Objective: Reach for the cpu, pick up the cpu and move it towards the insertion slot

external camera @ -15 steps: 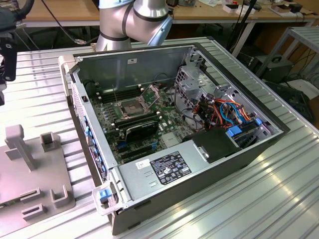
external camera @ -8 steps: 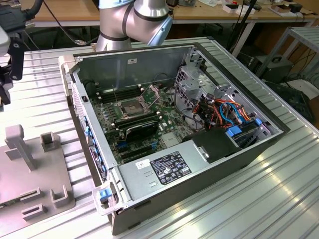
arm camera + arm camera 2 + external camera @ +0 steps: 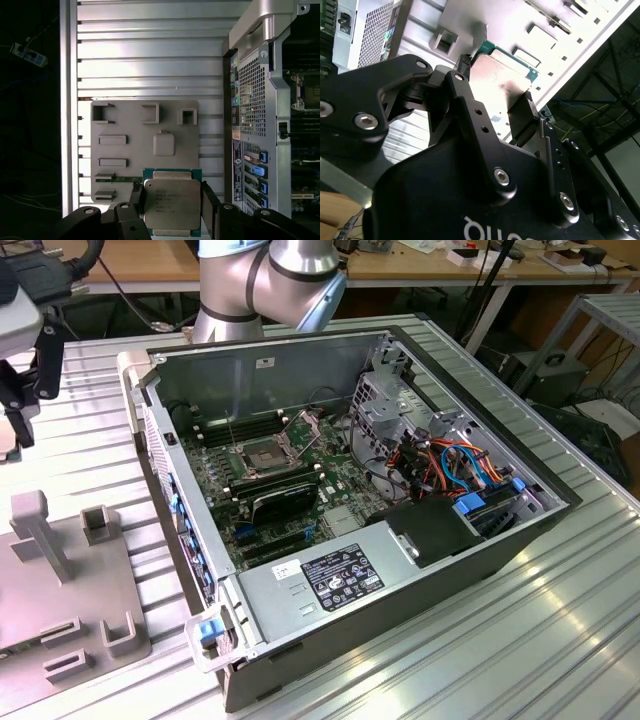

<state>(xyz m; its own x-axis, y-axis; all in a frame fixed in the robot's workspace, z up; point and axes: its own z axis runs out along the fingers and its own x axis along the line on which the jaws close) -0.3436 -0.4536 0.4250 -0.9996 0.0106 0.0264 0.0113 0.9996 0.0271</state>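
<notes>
One cpu [image 3: 172, 204], silver lid on a green board, sits clamped between the two black fingers [image 3: 209, 206] of the gripper [image 3: 172, 210] in both wrist views, jaws closed to its width. Its lid carries faint print (too small to read). Beneath lies one grey holder plate [image 3: 125, 150] on the ribbed aluminium table [image 3: 150, 50]. Beyond, in the exterior view, one open computer case [image 3: 420, 570] holds the insertion slot [image 3: 262, 457], well apart from the gripper.
</notes>
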